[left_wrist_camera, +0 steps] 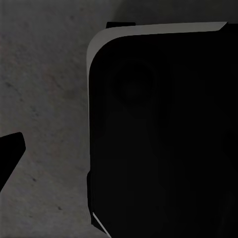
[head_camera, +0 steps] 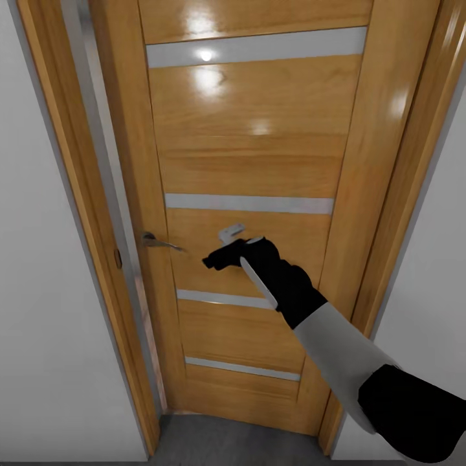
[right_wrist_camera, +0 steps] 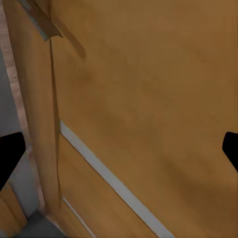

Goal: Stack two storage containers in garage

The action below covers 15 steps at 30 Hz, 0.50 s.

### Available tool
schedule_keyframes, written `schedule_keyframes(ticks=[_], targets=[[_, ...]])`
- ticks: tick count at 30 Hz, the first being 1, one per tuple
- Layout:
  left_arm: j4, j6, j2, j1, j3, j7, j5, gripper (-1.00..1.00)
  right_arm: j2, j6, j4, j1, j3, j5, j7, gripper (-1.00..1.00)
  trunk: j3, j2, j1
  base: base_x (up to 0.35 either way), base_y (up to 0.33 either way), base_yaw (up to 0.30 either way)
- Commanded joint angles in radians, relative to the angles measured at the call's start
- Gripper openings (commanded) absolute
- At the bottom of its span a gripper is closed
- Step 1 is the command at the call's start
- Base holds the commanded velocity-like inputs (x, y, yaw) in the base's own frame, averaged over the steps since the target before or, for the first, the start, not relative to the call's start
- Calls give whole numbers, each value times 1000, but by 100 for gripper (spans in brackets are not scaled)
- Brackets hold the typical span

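Right hand [head_camera: 217,257] (fingers apart) reaches near door handle [head_camera: 160,243]; left unclear.

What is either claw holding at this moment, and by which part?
Nothing. The right claw is open in front of the wooden door, close to the handle but not gripping it. The left claw shows no object either.

A glossy honey-coloured wooden door [head_camera: 252,162] stood in the head view, crossed by four pale horizontal strips [head_camera: 249,204] and carrying a metal lever handle [head_camera: 158,242] at its left edge. A matching wooden frame [head_camera: 61,194] ran down both sides, set into plain white walls [head_camera: 32,291]. Ceiling light glared off the upper panels, and a strip of dark grey floor [head_camera: 226,443] lay at the door's foot.
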Motion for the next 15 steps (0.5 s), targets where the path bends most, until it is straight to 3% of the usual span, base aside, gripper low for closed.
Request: schedule_keyframes(ticks=[1,7,15], targets=[[-1,-2,0,0,1,1,1,100,0,8,-3,-1,-1,-9,15,100,-1,-1,0,0,0,0],[-1,-2,0,0,1,1,1,100,0,8,-1,-1,-2,-37,22,100,-1,-1,0,0,0,0],[-1,-2,0,0,0,1,1,100,0,7,39,-1,-4,-41,16,100,-1,-1,0,0,0,0]])
